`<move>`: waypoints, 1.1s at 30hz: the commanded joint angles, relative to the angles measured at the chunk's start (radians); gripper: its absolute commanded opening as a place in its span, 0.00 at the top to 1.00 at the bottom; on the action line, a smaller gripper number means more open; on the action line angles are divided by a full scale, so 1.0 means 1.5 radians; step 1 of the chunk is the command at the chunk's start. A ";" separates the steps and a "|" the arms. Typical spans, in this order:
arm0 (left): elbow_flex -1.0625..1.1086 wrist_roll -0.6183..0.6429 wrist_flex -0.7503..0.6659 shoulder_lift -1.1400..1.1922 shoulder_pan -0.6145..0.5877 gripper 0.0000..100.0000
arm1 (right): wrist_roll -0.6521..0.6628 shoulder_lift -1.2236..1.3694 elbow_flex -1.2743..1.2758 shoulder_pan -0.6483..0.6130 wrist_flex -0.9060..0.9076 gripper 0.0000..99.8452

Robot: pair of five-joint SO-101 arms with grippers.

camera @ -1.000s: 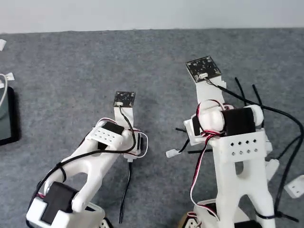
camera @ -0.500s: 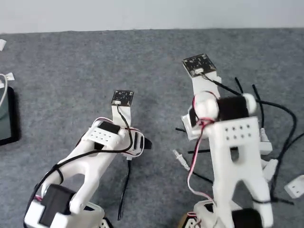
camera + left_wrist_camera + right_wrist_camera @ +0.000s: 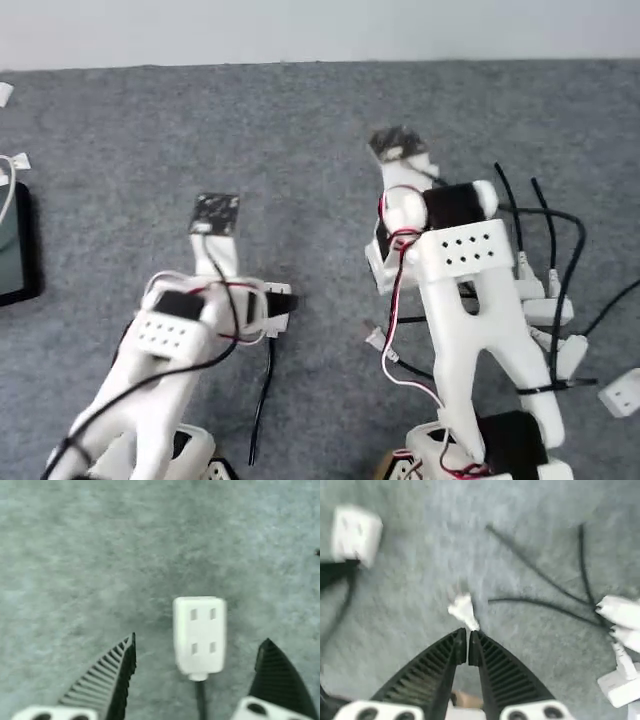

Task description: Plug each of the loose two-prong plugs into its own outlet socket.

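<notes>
Straddling the one outlet block (image 3: 199,630), the left gripper (image 3: 199,643) has both jaws spread wide. The block carries two sockets, four slots in all. The right gripper (image 3: 468,633) has its jaws pressed together, with one small white plug (image 3: 462,609) at the tips; a pinch cannot be confirmed. Several more plugs (image 3: 572,352) lie beside the right arm.
</notes>
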 commanded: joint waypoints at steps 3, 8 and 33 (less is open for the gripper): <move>0.056 -0.052 -0.017 -0.140 -0.093 0.65 | 0.244 -0.001 0.257 -0.001 -0.138 0.99; 0.078 -0.046 -0.071 -0.172 -0.125 0.65 | 0.350 0.001 0.387 0.047 -0.238 0.89; 0.083 -0.050 -0.087 -0.172 -0.125 0.65 | 0.638 -0.085 0.523 0.398 -0.186 0.85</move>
